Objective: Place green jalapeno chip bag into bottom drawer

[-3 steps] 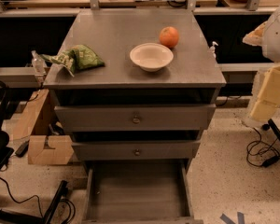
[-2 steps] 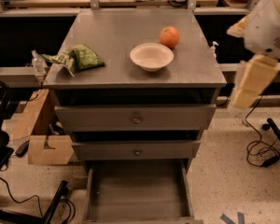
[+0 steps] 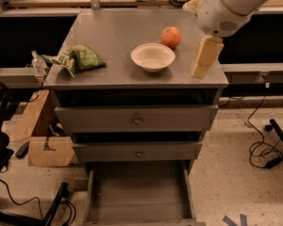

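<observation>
Grey cabinet top (image 3: 113, 27) in a workshop with a speckled floor (image 3: 236, 173) and loose cables (image 3: 262, 145). Compared with the earlier frames, the white arm (image 3: 231, 6) has swung leftward: the gripper (image 3: 200, 65), formerly hanging off the cabinet's right side, now stands over the top's right front corner, pointing down. It is fully open, though it appears to show as a single cream block. Bag, bowl and fruit lie as before.

The white bowl (image 3: 153, 57) sits near the gripper, to its left; the orange fruit (image 3: 170, 36) lies right of the bowl and further back. The green jalapeno chip bag (image 3: 78, 59) rests well apart from the gripper, near the far left edge, with bare grey top between bag and bowl.

Below and left of the gripper, two knobbed drawers (image 3: 137, 119) are closed; the bottom drawer (image 3: 137, 192) is pulled out, its floor bare. A cardboard box (image 3: 47, 149) stands beside the cabinet's left side.
</observation>
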Controlling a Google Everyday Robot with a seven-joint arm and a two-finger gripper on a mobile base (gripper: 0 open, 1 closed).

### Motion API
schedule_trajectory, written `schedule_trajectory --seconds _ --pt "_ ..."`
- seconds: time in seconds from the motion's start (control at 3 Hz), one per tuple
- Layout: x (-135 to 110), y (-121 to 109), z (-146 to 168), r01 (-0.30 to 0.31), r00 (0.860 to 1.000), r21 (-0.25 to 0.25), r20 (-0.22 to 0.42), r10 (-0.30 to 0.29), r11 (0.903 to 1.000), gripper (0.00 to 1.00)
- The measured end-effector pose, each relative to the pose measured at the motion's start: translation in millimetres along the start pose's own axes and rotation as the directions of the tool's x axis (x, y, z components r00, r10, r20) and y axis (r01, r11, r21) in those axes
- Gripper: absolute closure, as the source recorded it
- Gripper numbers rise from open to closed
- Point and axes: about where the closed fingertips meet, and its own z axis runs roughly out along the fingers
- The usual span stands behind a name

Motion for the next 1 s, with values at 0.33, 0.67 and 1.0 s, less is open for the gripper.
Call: schedule_trajectory --seconds 0.33,0.67,1.0 --pt "-47 -43 21 0.065 0.995 0.124 0.073 -0.074 0.9902 0.0" --pt "-49 -44 24 0.068 0.994 0.125 0.077 -0.078 0.9898 0.0" --pt "-67 -57 56 0.094 0.989 0.14 0.105 -0.109 0.9857 0.0"
